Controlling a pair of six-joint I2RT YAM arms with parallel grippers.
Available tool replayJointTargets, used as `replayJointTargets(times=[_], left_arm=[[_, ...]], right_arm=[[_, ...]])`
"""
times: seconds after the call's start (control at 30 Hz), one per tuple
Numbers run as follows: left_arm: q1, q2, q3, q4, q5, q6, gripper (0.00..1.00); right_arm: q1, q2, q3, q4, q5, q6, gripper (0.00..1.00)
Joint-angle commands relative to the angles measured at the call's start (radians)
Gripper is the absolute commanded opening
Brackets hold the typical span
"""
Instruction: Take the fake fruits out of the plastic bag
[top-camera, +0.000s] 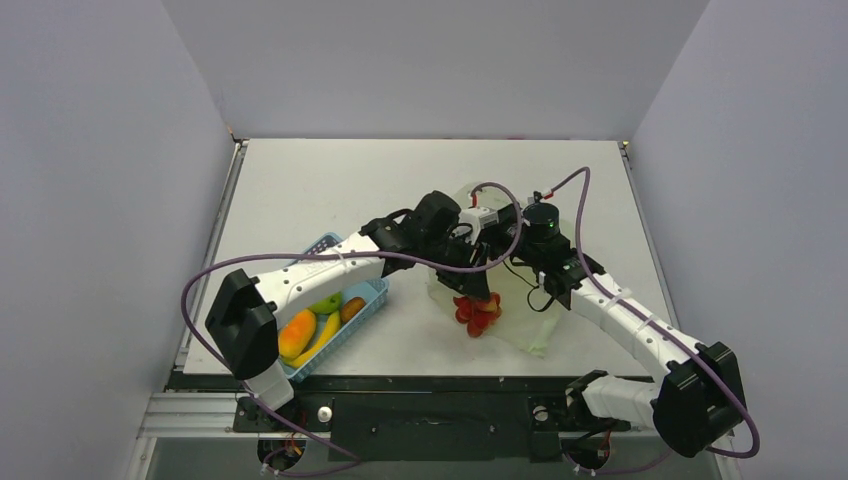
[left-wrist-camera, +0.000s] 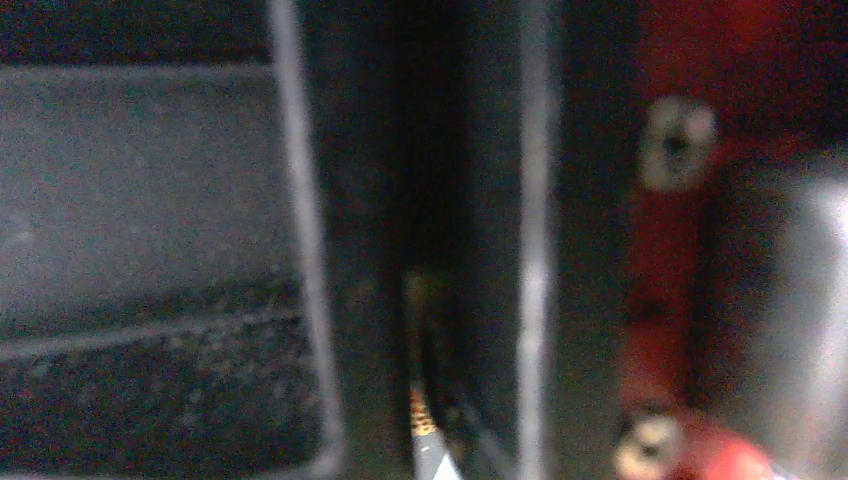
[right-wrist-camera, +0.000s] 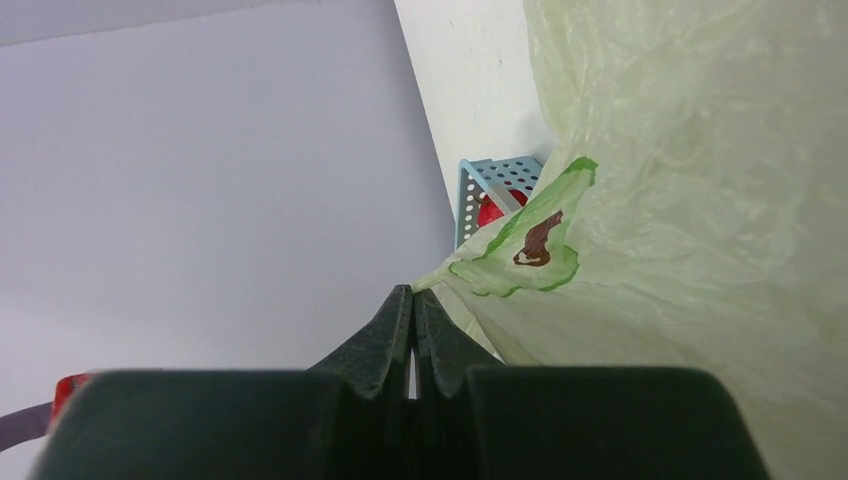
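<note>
My right pincer (right-wrist-camera: 412, 300) is pressed together on an edge of the plastic bag (right-wrist-camera: 680, 200). I cannot tell how my left pincer (top-camera: 485, 222) stands. The blue basket (top-camera: 372, 290) holds a banana.

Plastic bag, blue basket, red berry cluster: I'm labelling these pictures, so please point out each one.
plastic bag (right-wrist-camera: 690, 200): right wrist view, on its crinkled pale green wall.
blue basket (top-camera: 378, 290): top external view, on the rim at its right corner.
red berry cluster (top-camera: 477, 312): top external view, on its middle.
</note>
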Motion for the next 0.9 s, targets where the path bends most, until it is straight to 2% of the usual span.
replayJointTargets(times=[0.0, 0.13, 0.2, 0.4, 0.47, 0.63, 0.77, 0.87], left_arm=[[-0.034, -0.023, 0.063, 0.005, -0.037, 0.119, 0.2], [-0.073, 0.0, 0.087, -0.005, 0.029, 0.163, 0.19], [-0.081, 0.024, 0.093, -0.018, 0.038, 0.179, 0.15], [-0.088, 0.064, 0.069, -0.059, -0.086, 0.219, 0.02], [-0.089, 0.058, 0.054, -0.053, -0.105, 0.229, 0.01], [-0.094, 0.011, 0.069, -0.046, -0.115, 0.21, 0.01], [-0.097, -0.047, 0.098, -0.065, -0.097, 0.213, 0.01], [-0.102, -0.096, 0.095, -0.063, -0.026, 0.229, 0.01]], right_arm=[[0.02, 0.008, 0.042, 0.1, -0.051, -0.002, 0.0], [0.01, 0.07, 0.108, 0.122, -0.051, 0.034, 0.0], [0.011, 0.103, 0.159, 0.135, -0.059, 0.059, 0.0], [-0.036, 0.125, 0.203, 0.225, -0.055, 0.188, 0.0], [-0.06, 0.124, 0.209, 0.23, -0.037, 0.191, 0.0], [-0.108, 0.192, 0.315, 0.027, -0.009, -0.01, 0.0], [-0.141, 0.262, 0.327, -0.027, -0.041, -0.11, 0.0], [-0.16, 0.293, 0.337, -0.045, -0.083, -0.161, 0.0]])
